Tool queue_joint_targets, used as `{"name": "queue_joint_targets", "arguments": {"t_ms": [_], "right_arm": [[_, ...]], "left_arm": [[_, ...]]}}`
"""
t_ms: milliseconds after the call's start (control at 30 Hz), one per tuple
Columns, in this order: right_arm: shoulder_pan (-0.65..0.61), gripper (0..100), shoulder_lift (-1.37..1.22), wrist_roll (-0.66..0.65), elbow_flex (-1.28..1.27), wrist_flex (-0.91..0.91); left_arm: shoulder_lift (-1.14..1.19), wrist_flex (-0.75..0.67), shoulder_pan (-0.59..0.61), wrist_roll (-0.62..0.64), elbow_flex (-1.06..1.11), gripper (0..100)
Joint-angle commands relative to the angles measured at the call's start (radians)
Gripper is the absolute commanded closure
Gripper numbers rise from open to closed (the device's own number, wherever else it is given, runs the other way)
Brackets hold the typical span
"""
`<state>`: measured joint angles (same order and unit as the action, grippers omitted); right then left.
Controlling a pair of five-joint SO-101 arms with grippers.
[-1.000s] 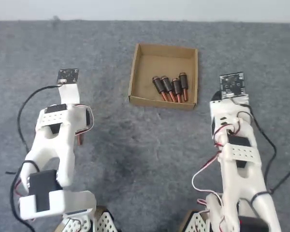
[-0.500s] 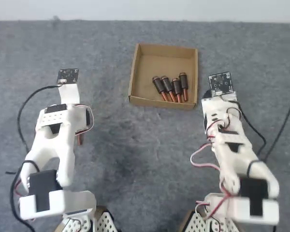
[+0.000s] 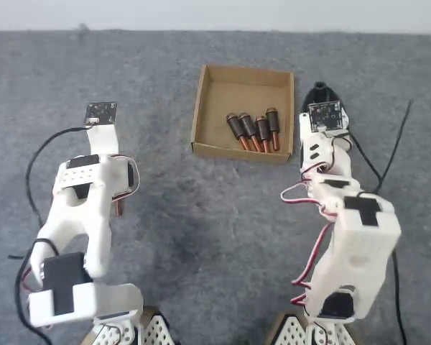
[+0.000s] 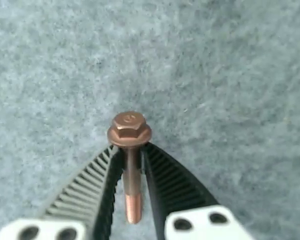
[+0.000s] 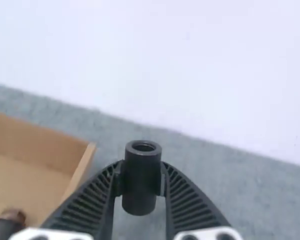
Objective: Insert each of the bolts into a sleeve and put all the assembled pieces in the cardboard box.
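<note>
Nearest to me, my left gripper (image 4: 131,148) has its two ribbed black fingers (image 4: 162,175) pressed together on the shank of a copper-coloured, hex-head metal bolt (image 4: 129,129). The head stands just past my fingertips and the threaded end points back toward my wrist. Under it lies the grey felt-like carpet (image 3: 201,237) that covers the table. My left arm (image 3: 82,208) sits at about eight o'clock from the table's middle, folded over that gripper and well apart from the box.

My right arm (image 3: 348,223) rises from about four o'clock and stretches toward one o'clock. My right gripper (image 5: 141,169) is clamped around the middle of a short black cylindrical metal sleeve (image 5: 142,180), whose open bore faces away from my wrist. It hangs outside the box, just beside the right wall, at about two o'clock from the box's middle.

A broad stretch of carpet runs between my arms up to the box's near wall.

The shallow, open-topped brown cardboard box (image 3: 198,108) sits at twelve o'clock. Four assembled pieces (image 3: 255,131), copper bolts in black sleeves, lie side by side inside it, toward the near right corner. Beyond the box the carpet ends in a straight edge against a white wall (image 3: 215,14).
</note>
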<state>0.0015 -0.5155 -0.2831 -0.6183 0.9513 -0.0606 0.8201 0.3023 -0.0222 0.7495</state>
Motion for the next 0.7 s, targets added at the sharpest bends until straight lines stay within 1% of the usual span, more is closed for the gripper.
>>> {"name": "queue_joint_targets", "arguments": {"t_ms": [0,33,100,200,367,467,667], "right_arm": [[-0.015,97.9,-0.012,-0.003,0.071,0.139],[-0.021,98.4,-0.021,0.017,0.063,0.174],[-0.027,99.3,-0.027,0.1,0.032,0.228],[-0.042,99.3,-0.019,0.209,-0.02,0.254],[-0.085,99.3,-0.019,0.259,-0.097,0.263],[-0.105,99.3,-0.013,0.265,-0.146,0.265],[-0.113,99.3,0.107,0.276,-0.287,0.265]], "left_arm": [[-0.064,-0.026,0.009,0.006,-0.007,99],[-0.064,-0.026,0.009,0.006,-0.007,99],[-0.064,-0.026,0.009,0.006,-0.008,99],[-0.064,-0.026,0.009,0.006,-0.008,99],[-0.064,-0.044,0.008,0.006,-0.005,99],[-0.064,-0.044,0.008,0.006,-0.005,99],[-0.064,-0.044,0.008,0.006,-0.005,99]]}}
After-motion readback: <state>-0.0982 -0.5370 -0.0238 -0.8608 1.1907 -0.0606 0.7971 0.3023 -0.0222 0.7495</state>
